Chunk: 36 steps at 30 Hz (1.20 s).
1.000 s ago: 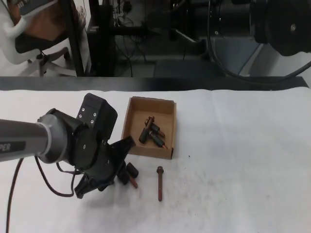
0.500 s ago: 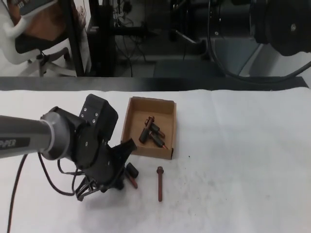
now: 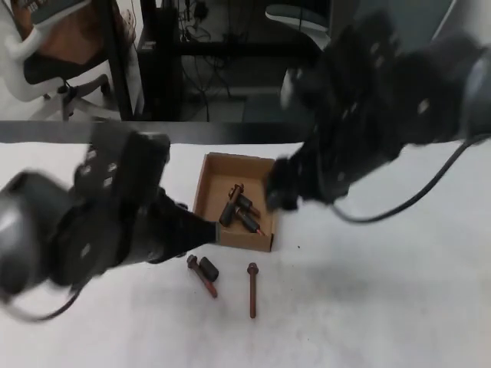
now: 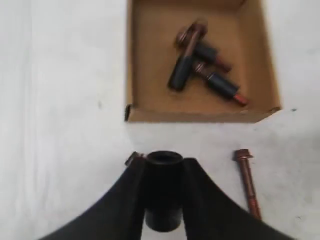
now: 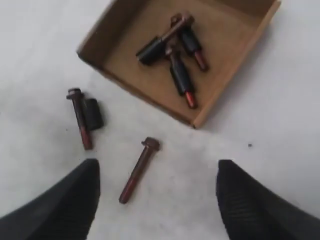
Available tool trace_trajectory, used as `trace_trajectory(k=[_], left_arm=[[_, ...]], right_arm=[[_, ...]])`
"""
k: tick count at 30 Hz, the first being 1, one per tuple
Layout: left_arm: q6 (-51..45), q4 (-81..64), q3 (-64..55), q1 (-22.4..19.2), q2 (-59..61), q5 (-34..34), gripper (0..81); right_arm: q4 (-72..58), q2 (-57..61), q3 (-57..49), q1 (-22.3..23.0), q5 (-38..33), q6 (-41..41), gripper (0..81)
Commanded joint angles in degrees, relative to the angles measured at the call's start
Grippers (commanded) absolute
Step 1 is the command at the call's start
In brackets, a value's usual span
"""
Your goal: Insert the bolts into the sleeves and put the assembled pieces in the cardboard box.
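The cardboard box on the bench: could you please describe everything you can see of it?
The cardboard box is plain brown, shallow and open-topped, with four low upright walls and a flat floor. It sits flat on the white bench. Inside lie three assembled pieces, coppery bolts through black sleeves, clustered near the middle and partly crossing one another. A loose bolt lies on the bench just outside the wall nearest the arms, not touching it.
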Motion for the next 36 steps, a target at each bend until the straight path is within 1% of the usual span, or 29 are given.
trace_trajectory(k=[1, 4, 6, 10, 14, 18, 21, 22, 23, 25, 29, 30, 33, 36], left_arm=[[4.7, -10.7, 6.7, -2.2, -6.9, -0.7, 1.8], [4.7, -20.7, 14.4, -4.8, -14.1, -0.7, 1.8], [4.7, -24.1, 19.0, -6.1, -18.7, -0.7, 1.8], [4.5, -24.6, 24.6, -6.9, -26.1, -0.7, 1.8], [5.2, -24.2, 27.4, -6.9, -32.5, 1.1, 1.8], [5.1, -23.9, 29.5, -6.9, -37.6, 3.9, 1.8], [4.3, -23.9, 31.3, -6.9, -40.1, 5.1, 1.8], [4.3, -23.9, 31.9, -6.9, -40.6, 5.5, 1.8], [4.3, -23.9, 32.5, -6.9, -41.0, 5.7, 1.8], [4.3, -23.9, 33.5, -6.9, -41.1, 6.2, 1.8], [4.3, -23.9, 34.8, -6.9, -41.1, 8.9, 1.8], [4.3, -23.8, 34.9, -6.9, -41.1, 8.9, 1.8], [4.3, -23.9, 35.5, -6.9, -41.1, 8.9, 1.8], [4.3, -23.9, 35.5, -6.9, -40.9, 8.9, 1.8]], right_arm=[[-0.7, 2.9, 0.1, 2.4, 0.5, 3.5, 61.7], [-2.1, 6.5, 0.1, 4.5, 1.5, 4.5, 61.7], [-2.4, 9.1, 0.1, 5.5, 1.8, 5.7, 61.7], [-2.4, 12.7, 0.1, 6.3, 6.4, 7.2, 61.7], [-4.4, 14.5, 0.0, 6.3, 11.4, 7.6, 61.7], [-7.9, 16.4, 0.0, 6.2, 11.7, 9.6, 61.7], [-8.0, 17.9, -0.7, 6.6, 11.7, 10.3, 61.5], [-8.0, 18.1, -0.8, 6.7, 11.7, 10.6, 59.4], [-8.0, 18.5, -0.9, 6.6, 11.7, 10.8, 54.3], [-8.1, 19.2, -1.0, 6.6, 11.7, 10.7, 39.6], [-9.3, 20.5, -1.1, 6.6, 11.7, 10.7, 3.6], [-9.8, 20.5, -1.1, 6.6, 11.7, 10.3, 0.0], [-11.3, 19.5, -1.1, 7.0, 11.7, 7.3, 0.0], [-11.4, 15.9, -0.9, 8.1, 14.3, 4.8, 0.0]])
